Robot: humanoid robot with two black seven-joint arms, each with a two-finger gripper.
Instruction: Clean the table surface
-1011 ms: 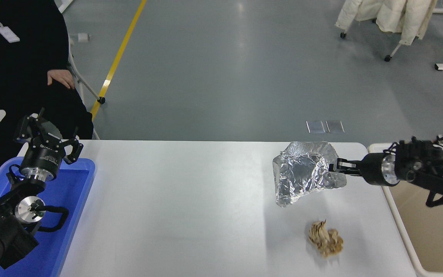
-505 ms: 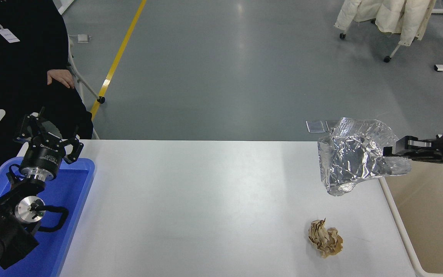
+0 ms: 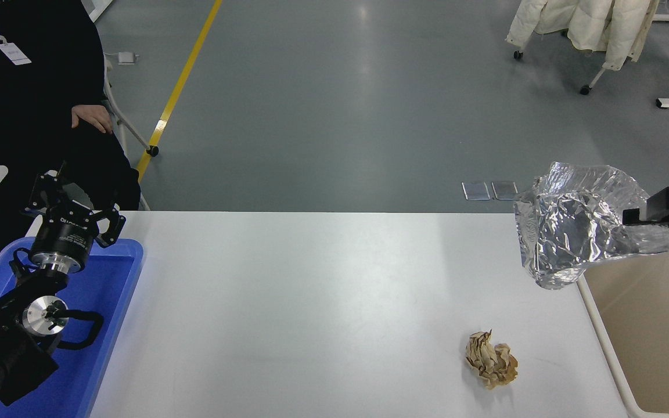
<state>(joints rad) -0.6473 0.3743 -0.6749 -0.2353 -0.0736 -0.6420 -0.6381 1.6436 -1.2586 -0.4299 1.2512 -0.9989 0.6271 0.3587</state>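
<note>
The white table surface (image 3: 311, 302) fills the lower middle of the head view. My right gripper (image 3: 639, 216) comes in from the right edge, shut on a crumpled sheet of silver foil (image 3: 578, 232), and holds it in the air over the table's far right corner and the bin's rim. A crumpled brown paper ball (image 3: 491, 366) lies on the table near the front right. My left gripper (image 3: 73, 206) is parked over the blue tray at the lower left, its fingers spread open and empty.
A blue plastic tray (image 3: 111, 302) lies at the table's left end. A cream-coloured bin (image 3: 654, 337) stands beside the table's right end. A person in black sits at the far left, hands (image 3: 92, 118) resting. A rack with a white coat (image 3: 590, 26) stands on the floor behind.
My right gripper has lifted the foil off the table and carried it right and up, from the table's right part to above the bin's edge. The left arm has not moved.
</note>
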